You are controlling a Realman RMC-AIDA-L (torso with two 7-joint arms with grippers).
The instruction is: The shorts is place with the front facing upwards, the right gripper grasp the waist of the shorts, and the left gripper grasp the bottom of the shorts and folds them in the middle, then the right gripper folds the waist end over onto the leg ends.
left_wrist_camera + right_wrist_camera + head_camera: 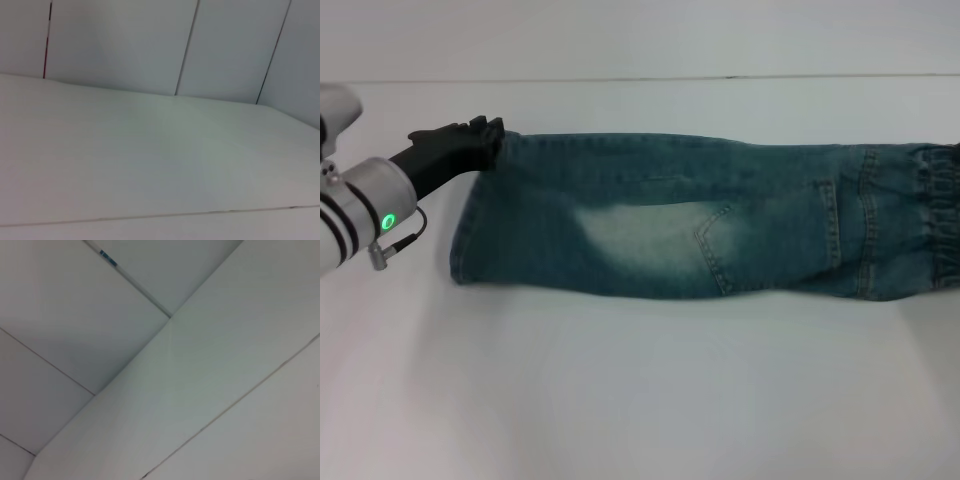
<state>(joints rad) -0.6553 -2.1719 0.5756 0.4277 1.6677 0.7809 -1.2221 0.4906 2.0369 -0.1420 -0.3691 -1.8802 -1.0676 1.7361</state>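
The shorts [720, 225] lie flat across the white table, folded lengthwise into one long band with a pale faded patch and a pocket showing on top. The gathered waist [940, 215] reaches the right edge of the head view. The bottom of the shorts [470, 235] forms the straight left end. My left gripper [490, 138] sits a little above the table against the far corner of that hem, with its green-lit wrist trailing off to the left. The right gripper is out of view. Both wrist views show only bare table and wall.
The white table [640, 400] stretches out in front of the shorts towards me. A narrower strip of it runs behind them up to the pale back wall [640, 40]. Wall panels with dark seams [185, 50] stand beyond the table's far edge.
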